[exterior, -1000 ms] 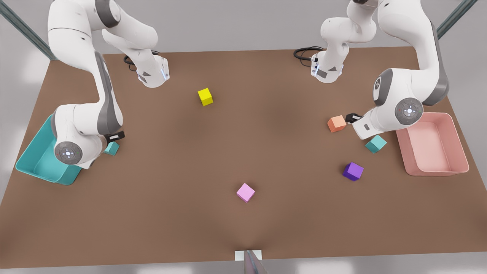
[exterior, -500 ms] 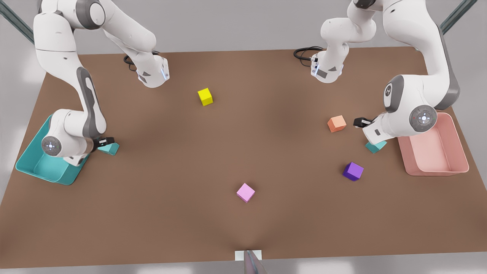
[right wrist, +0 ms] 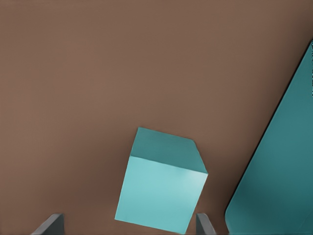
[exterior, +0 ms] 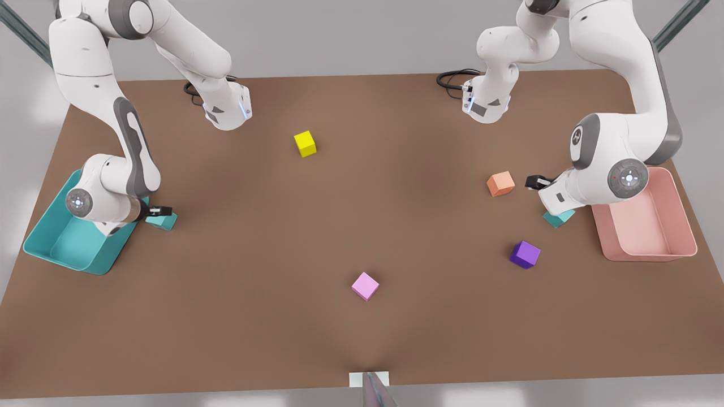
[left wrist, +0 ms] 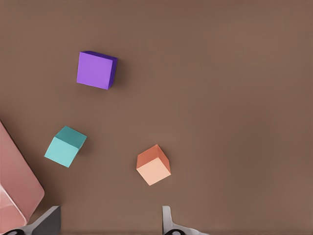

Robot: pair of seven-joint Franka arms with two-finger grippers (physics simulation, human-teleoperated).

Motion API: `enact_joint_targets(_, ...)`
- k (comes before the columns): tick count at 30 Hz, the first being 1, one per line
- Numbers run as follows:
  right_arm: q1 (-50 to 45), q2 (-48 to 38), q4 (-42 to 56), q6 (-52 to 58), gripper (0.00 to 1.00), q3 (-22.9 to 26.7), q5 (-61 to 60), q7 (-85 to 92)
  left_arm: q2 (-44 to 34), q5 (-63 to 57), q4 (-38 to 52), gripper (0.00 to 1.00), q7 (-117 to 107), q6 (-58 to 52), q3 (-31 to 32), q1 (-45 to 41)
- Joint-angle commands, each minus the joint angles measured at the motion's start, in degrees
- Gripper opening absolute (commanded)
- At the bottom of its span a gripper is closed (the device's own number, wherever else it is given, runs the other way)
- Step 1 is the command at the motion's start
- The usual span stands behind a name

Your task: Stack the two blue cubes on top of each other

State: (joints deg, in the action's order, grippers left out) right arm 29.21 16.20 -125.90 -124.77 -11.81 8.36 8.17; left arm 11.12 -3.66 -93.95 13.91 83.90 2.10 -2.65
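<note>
Approach step, judging by poses: right gripper (exterior: 161, 211), jaws wide, hovers over one teal cube (right wrist: 161, 183); left gripper (exterior: 537, 182), jaws wide, near the other teal cube (left wrist: 65, 146); next, descend and close.

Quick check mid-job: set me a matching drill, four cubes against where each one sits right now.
1 yellow cube
2 pink cube
3 purple cube
4 orange cube

A mid-table, toward the front view's bottom
B next to the open left gripper
C far side, between the arm bases
D by the pink tray's lower corner

Pairs: 1-C, 2-A, 3-D, 4-B. The open right gripper straddles a blue cube beside the teal tray.
</note>
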Motion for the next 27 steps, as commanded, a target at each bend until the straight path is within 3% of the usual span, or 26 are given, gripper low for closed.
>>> enact_joint_targets(1, 0.06, -0.38, -0.66, -1.44, 1.00, 0.03, -0.28, -18.89, 0.13, -0.03, 0.08, 1.00, 0.85, -0.05, 0.01, 0.01)
enact_joint_targets(5, 0.50, 0.85, -1.37, -1.18, 1.00, 0.30, 0.25, -25.92, 0.22, -0.03, 0.08, 1.00, 0.85, -0.05, 0.01, 0.10)
enact_joint_targets(23, 0.76, 9.82, 3.20, -4.61, 1.00, 1.97, 0.60, -26.98, 0.31, -0.12, 0.96, 1.00, 0.59, 0.13, 0.09, -0.34)
enact_joint_targets(24, 0.67, 9.65, 3.12, -4.43, 0.92, 1.97, 0.69, -26.45, 0.31, -0.12, 0.96, 1.00, 0.59, 0.21, 0.09, -0.25)
enact_joint_targets(26, 0.50, 9.21, 3.12, -3.73, 0.62, 1.79, 0.78, -25.93, 1.10, 0.06, 1.40, 1.00, 0.41, 1.71, 0.01, 0.01)
enact_joint_targets(27, 0.32, 8.77, 3.12, -3.55, 0.58, 1.44, 0.78, -26.01, 1.28, 0.85, 1.75, 1.00, 0.41, 3.63, 0.01, 0.28)
